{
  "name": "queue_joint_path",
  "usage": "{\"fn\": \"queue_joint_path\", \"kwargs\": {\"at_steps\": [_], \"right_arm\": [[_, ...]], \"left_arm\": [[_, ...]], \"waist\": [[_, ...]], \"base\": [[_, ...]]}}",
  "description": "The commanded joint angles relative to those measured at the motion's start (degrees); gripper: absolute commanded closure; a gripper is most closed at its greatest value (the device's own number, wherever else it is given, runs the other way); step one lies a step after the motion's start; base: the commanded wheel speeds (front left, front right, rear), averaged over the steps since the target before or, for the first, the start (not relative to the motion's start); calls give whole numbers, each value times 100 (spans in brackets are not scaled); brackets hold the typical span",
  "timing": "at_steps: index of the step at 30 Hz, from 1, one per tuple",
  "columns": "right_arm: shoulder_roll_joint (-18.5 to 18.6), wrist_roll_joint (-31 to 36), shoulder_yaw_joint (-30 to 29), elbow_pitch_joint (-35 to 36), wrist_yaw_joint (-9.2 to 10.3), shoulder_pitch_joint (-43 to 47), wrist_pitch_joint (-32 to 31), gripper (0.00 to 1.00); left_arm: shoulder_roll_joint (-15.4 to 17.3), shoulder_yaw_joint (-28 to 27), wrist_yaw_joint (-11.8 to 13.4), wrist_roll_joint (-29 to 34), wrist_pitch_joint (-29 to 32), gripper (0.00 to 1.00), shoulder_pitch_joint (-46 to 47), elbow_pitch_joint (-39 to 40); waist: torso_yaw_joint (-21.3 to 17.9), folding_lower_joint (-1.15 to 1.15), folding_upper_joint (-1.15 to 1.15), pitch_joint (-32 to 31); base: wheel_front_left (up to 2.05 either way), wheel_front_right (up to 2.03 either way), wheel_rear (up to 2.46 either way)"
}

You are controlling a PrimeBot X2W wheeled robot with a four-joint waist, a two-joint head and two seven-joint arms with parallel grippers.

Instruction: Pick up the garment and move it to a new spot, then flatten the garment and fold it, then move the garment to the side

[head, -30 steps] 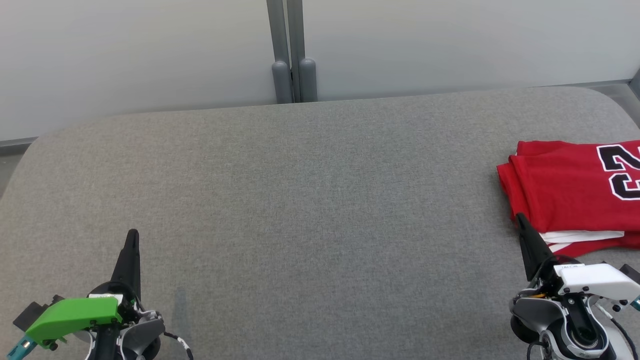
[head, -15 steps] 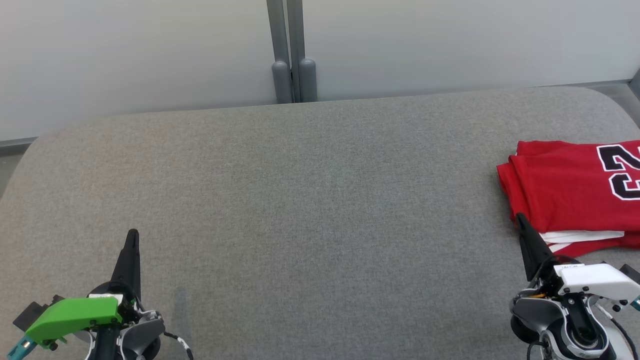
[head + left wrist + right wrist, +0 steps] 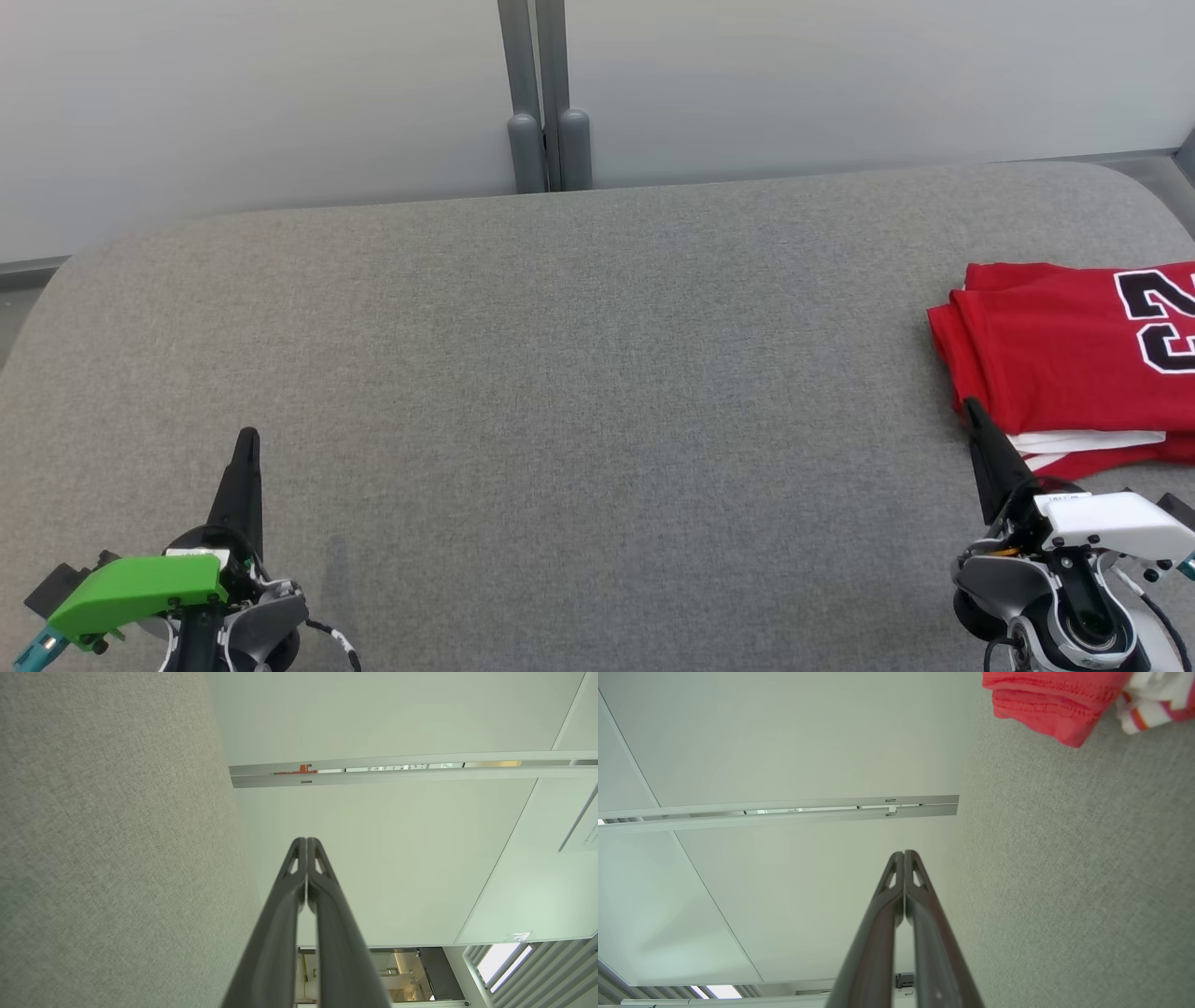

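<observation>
Nothing has moved since a second ago: I see the folded red jersey with black numerals [image 3: 1064,355] lying at the right edge of the grey fabric-covered table [image 3: 579,373], my right gripper [image 3: 972,404] pinched together empty just beside it, my left gripper [image 3: 247,436] likewise closed, well apart

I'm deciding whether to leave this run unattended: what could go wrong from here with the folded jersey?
The red jersey lies at the right side of the grey table, running out of the head view; it may overhang and slide off. The shut right gripper sits beside the jersey's near corner; swinging forward might snag the fold.
</observation>
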State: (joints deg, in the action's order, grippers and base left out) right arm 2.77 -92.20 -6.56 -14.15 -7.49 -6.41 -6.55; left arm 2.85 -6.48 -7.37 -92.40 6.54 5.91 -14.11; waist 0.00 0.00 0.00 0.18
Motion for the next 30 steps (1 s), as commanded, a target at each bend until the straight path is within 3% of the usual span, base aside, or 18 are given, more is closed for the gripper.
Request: {"fn": "queue_joint_path", "kwargs": {"at_steps": [1,30], "right_arm": [[8,-38,-10,30,0,46,-17,100],[8,-39,-9,30,0,46,-16,100]], "left_arm": [[1,-15,-22,-3,19,100,65,11],[2,-14,-22,-3,18,100,65,11]], "waist": [[0,0,0,0],[0,0,0,0]], "base": [[0,0,0],[0,0,0]]}}
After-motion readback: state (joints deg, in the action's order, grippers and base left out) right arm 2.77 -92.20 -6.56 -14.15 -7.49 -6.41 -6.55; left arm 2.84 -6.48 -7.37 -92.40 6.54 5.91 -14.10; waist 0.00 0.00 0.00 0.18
